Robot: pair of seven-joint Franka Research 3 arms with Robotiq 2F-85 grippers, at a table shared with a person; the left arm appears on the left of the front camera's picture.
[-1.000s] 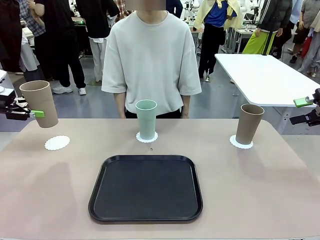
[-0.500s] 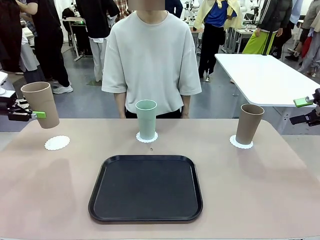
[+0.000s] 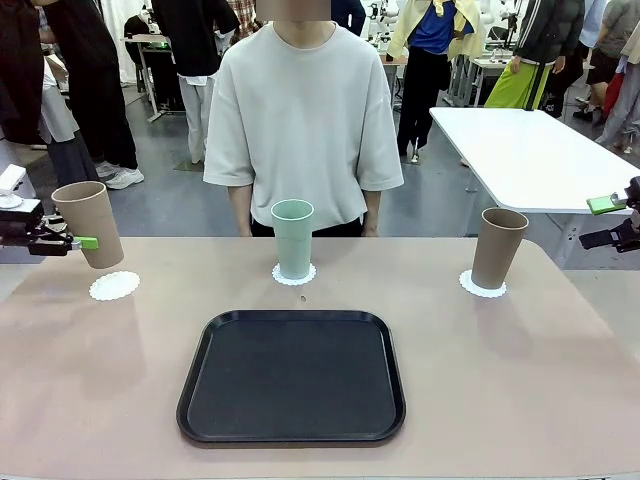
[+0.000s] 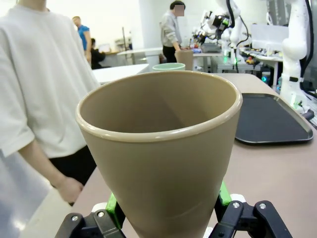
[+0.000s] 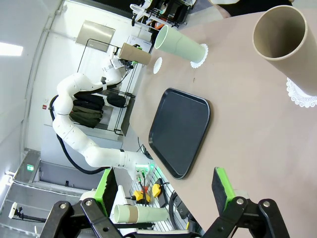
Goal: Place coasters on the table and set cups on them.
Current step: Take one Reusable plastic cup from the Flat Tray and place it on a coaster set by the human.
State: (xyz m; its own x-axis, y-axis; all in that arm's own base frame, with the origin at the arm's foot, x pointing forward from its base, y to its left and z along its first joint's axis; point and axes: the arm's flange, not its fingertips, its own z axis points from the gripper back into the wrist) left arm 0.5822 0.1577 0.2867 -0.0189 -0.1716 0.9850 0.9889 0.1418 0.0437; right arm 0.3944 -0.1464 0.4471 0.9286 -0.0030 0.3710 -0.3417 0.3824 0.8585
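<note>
My left gripper is shut on a tan cup, which hangs tilted just above the empty left coaster on the beige table. In the left wrist view the same cup sits between the green pads. The mint cup stands on the middle coaster. A second tan cup stands on the right coaster. My right gripper hovers open off the table's right end, with nothing between its fingers.
A black tray lies at the table's middle front. A person stands at the far side behind the mint cup, hands down. A white table stands at the back right.
My left gripper has carried the tan cup down and slightly right, closer to the empty coaster. The right arm and the other cups have not moved.
</note>
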